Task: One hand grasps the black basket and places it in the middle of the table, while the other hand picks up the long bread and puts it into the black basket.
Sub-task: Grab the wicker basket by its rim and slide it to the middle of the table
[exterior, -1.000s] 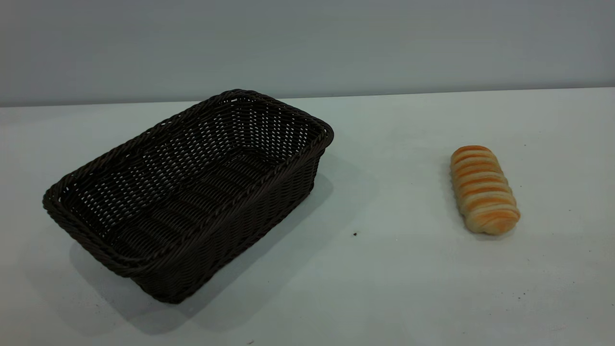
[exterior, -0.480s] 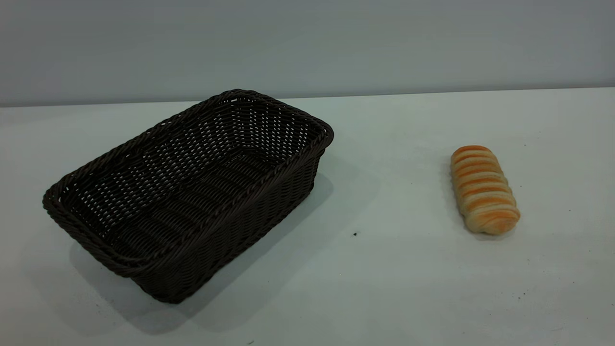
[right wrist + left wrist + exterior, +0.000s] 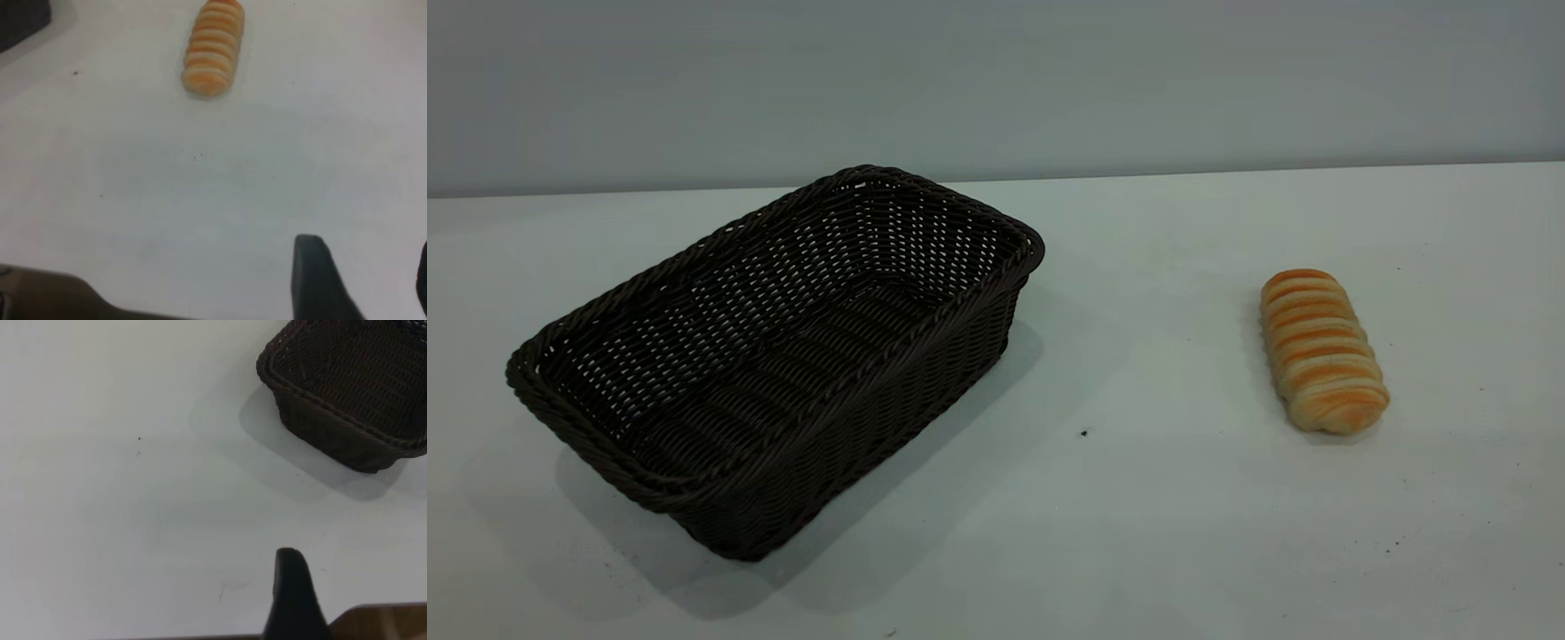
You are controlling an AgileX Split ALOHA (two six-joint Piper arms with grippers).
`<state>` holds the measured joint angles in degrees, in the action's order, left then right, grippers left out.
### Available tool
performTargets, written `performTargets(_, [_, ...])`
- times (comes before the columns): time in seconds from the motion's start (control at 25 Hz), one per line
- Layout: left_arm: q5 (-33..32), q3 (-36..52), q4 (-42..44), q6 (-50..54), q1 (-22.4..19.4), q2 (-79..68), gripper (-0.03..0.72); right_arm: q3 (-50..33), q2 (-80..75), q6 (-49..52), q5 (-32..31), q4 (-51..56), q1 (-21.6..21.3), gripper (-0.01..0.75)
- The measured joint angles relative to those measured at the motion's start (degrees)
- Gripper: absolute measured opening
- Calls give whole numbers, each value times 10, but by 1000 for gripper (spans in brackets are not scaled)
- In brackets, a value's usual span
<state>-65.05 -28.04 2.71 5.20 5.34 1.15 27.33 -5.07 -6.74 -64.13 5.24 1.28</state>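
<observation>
Nothing was picked up yet: the black basket (image 3: 774, 356) sat on the left side of the table (image 3: 1138, 533), and the long bread (image 3: 1322, 351) lay well apart on the right. My left pincer (image 3: 293, 600) and right pincer (image 3: 360, 280) hung far off, the left one wide open, and I could not tell if the right one was wide or narrow. Next, I think, my left one needed to reach the basket's rim.

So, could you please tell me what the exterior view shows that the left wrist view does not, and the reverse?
Only the exterior view shows the long bread, lying on the table to the right of the black basket, whose whole outline it shows, with neither arm in view. Only the left wrist view shows one dark fingertip of the left gripper above bare tabletop, well clear of the basket. Both show the basket, which holds nothing, and the white table.
</observation>
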Motion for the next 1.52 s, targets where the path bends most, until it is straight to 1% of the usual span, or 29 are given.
performTargets(0.6, [2,-2,-6,2,0,0,559,1,0,-6,1,0,0,344])
performTargets(0.76, [46,-26,-43,2,0,-1,559,12,-2,-13,11,3,0,346])
performTargets(0.84, [46,-37,-57,5,0,-18,559,15,-15,-13,21,9,0,361])
performTargets(0.92, [39,-45,-63,6,0,-59,559,22,-41,-16,28,13,0,383])
performTargets(1.04, [43,-59,-67,-2,0,-147,559,35,-97,-17,52,15,0,436])
performTargets(1.16, [69,-78,-68,-10,0,-245,559,49,-159,-27,90,23,0,495])
performTargets(1.24, [93,-91,-68,-13,0,-315,559,55,-200,-37,120,35,0,521])
performTargets(1.36, [137,-115,-64,-9,0,-431,559,57,-257,-56,164,60,0,536])
performTargets(1.52, [176,-156,-61,35,0,-585,559,57,-303,-80,208,92,0,538])
